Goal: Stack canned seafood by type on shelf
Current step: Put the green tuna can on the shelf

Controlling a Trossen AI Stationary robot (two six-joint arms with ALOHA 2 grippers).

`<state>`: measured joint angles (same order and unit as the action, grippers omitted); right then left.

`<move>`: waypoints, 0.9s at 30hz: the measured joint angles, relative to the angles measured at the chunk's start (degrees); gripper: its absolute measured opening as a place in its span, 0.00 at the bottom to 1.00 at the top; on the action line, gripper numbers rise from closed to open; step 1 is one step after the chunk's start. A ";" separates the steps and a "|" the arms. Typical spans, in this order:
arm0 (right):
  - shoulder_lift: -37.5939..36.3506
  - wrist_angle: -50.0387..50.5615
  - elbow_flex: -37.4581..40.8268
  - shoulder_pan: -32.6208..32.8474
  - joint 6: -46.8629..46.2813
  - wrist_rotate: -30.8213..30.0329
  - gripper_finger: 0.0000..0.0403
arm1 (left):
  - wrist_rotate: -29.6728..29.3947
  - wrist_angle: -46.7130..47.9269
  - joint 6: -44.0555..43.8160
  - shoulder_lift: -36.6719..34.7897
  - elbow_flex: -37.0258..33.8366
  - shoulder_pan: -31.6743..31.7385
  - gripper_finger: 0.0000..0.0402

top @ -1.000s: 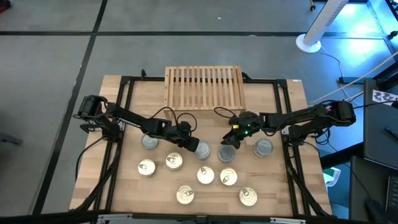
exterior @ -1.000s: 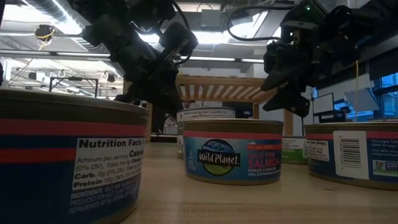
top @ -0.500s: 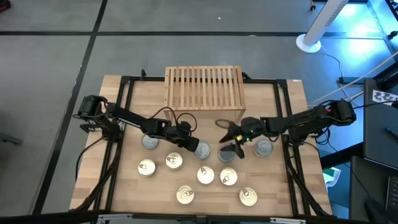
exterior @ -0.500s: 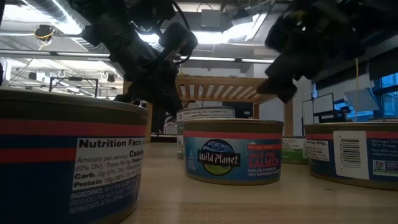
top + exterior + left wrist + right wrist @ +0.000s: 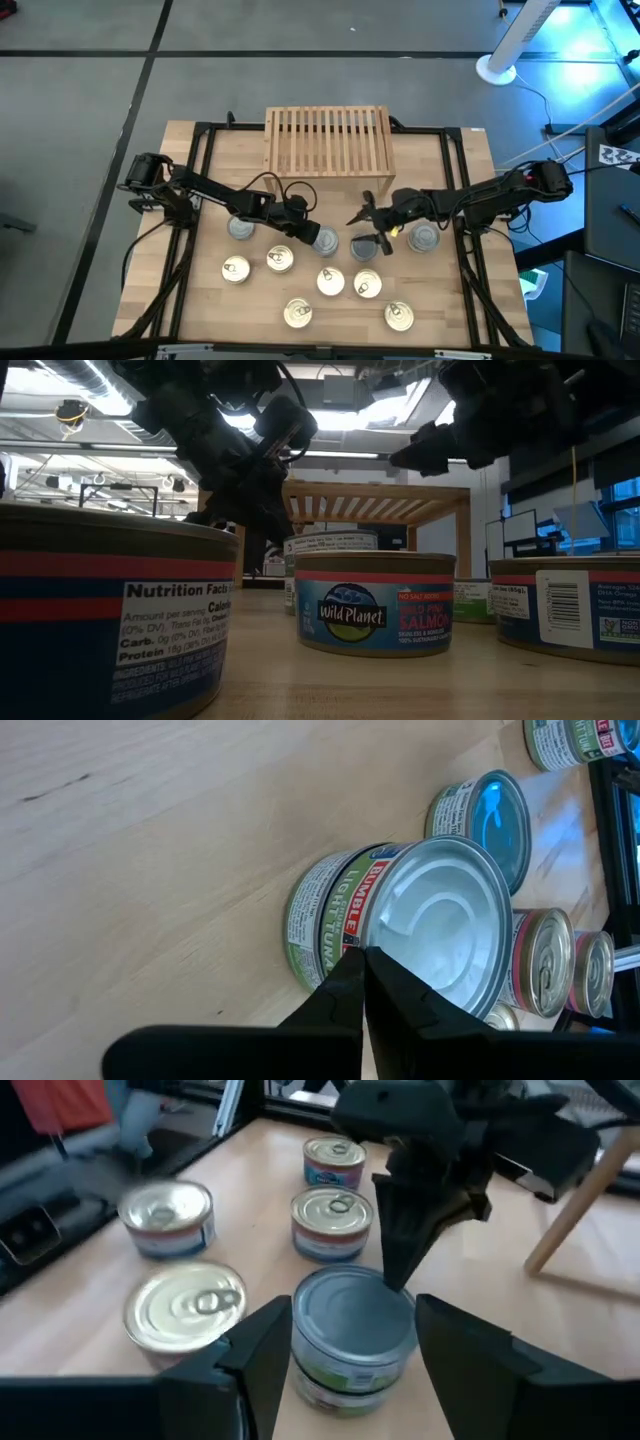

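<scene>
A silver-lidded tuna tin (image 5: 400, 920) stands upright on the table, also seen in the high view (image 5: 326, 240). My left gripper (image 5: 362, 955) is shut, and its tips are at that tin's rim. My right gripper (image 5: 360, 230) is open and raised off the table, pointing toward the table's left. In its wrist view that same tin (image 5: 355, 1330) shows between and beyond its fingers, untouched. Another silver tin (image 5: 366, 250) sits under it. Several gold-lidded tins (image 5: 330, 281) stand nearer the table's near edge. The slatted shelf (image 5: 328, 140) stands at the far edge. My left gripper touches the tuna tin at its upper rim (image 5: 375, 945) on the side toward the table's left, with the shut fingertips (image 5: 398, 1270) only. The fingers slant down from the table's left. The tin stands upright on the table.
More silver tins stand at the left (image 5: 240, 228) and the right (image 5: 425, 238). Gold tins fill the near half (image 5: 235, 268), (image 5: 398, 317). A salmon tin (image 5: 375, 615) and a large tin (image 5: 110, 610) stand close before the low camera. Black frame rails (image 5: 465, 240) run along the table's sides.
My right gripper has risen from just above the silver tins and tipped from pointing down to pointing nearly level toward the table's left, facing my left gripper. The tins have not moved.
</scene>
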<state>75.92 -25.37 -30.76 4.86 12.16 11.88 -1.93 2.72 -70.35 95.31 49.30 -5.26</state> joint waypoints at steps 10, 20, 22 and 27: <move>1.39 2.79 -0.02 1.60 11.82 -4.37 0.53 | 0.00 0.02 0.11 0.00 0.00 0.00 0.00; 6.31 0.88 -0.02 11.88 26.02 -21.80 0.53 | 0.00 -0.19 0.24 0.02 -0.02 0.00 0.00; 7.17 0.18 -0.02 12.69 26.17 -23.05 0.53 | 0.00 -0.20 0.23 0.02 -0.04 0.00 0.00; 9.66 -1.21 -0.02 12.80 29.22 -23.43 0.53 | -0.02 -0.11 0.20 0.04 -0.04 0.00 0.00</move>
<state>85.58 -26.58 -30.79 17.66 41.37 -11.54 -1.96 2.61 -70.15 95.35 49.25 -5.26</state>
